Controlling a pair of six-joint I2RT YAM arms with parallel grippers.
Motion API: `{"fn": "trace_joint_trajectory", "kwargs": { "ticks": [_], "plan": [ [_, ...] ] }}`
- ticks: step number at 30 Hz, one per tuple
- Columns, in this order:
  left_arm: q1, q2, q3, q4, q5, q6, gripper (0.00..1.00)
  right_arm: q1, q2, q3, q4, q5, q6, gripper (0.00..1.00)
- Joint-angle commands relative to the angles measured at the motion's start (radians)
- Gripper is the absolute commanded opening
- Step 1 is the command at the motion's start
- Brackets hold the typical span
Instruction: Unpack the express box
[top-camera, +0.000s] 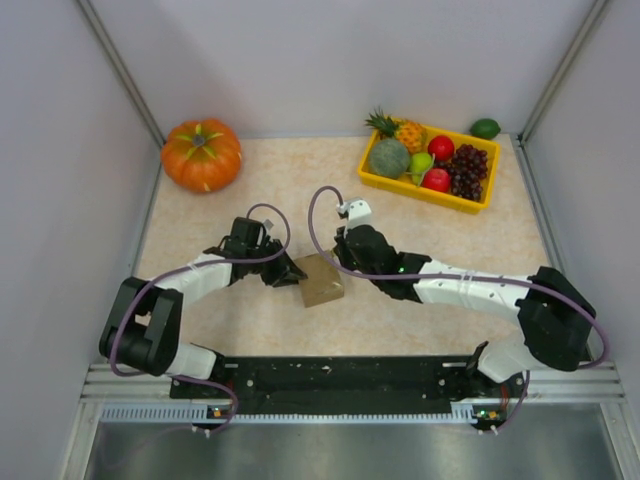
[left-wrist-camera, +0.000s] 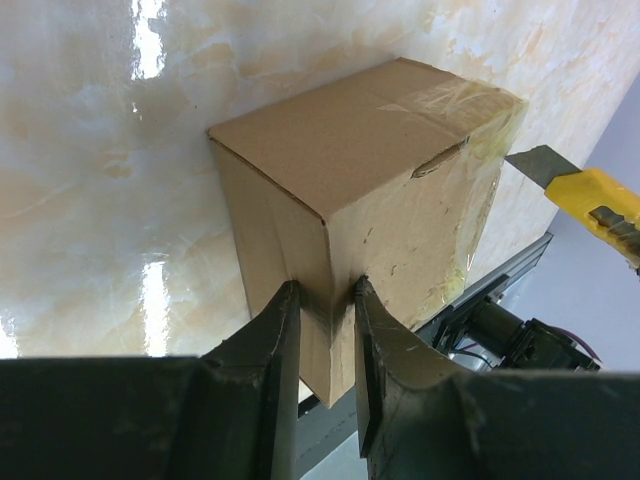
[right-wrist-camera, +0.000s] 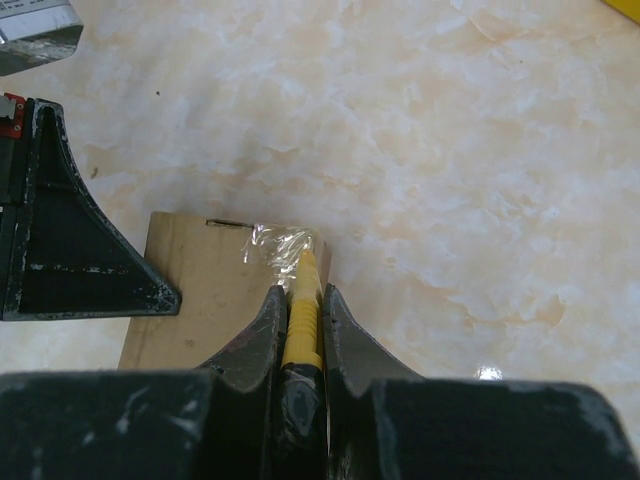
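The left pincer (left-wrist-camera: 325, 322) pinches an upright corner edge of the express box (left-wrist-camera: 350, 150). The right pincer (right-wrist-camera: 302, 294) is clamped tight on a yellow utility knife (left-wrist-camera: 592, 197), its blade by the box's taped corner. The box stands mid-surface (top-camera: 440, 245), toward the near edge.

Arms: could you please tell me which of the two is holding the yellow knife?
The right: the right fingers clamp the knife, tip near the taped box; the left fingers only pinch a box corner.
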Motion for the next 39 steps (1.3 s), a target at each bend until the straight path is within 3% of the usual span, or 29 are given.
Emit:
{"fn": "trace_joint_trajectory", "kwargs": {
  "ticks": [1, 12, 24, 31, 39],
  "plan": [
    [-0.005, 0.048, -0.001, -0.049, -0.070, 0.033, 0.14, 0.012, 0.028, 0.055, 0.018, 0.025, -0.015, 0.00],
    [-0.005, 0.042, 0.011, -0.041, -0.063, -0.049, 0.11, 0.051, 0.047, 0.062, -0.039, 0.067, -0.013, 0.00],
    [-0.005, -0.013, -0.016, -0.026, -0.139, -0.187, 0.03, 0.052, 0.060, 0.181, -0.275, 0.042, 0.054, 0.00],
    [-0.005, -0.012, -0.003, -0.018, -0.125, -0.191, 0.02, 0.052, 0.099, 0.198, -0.303, 0.001, 0.076, 0.00],
    [-0.005, 0.003, 0.004, -0.026, -0.103, -0.138, 0.01, 0.051, 0.077, 0.214, -0.303, 0.074, 0.042, 0.00]
  ]
}}
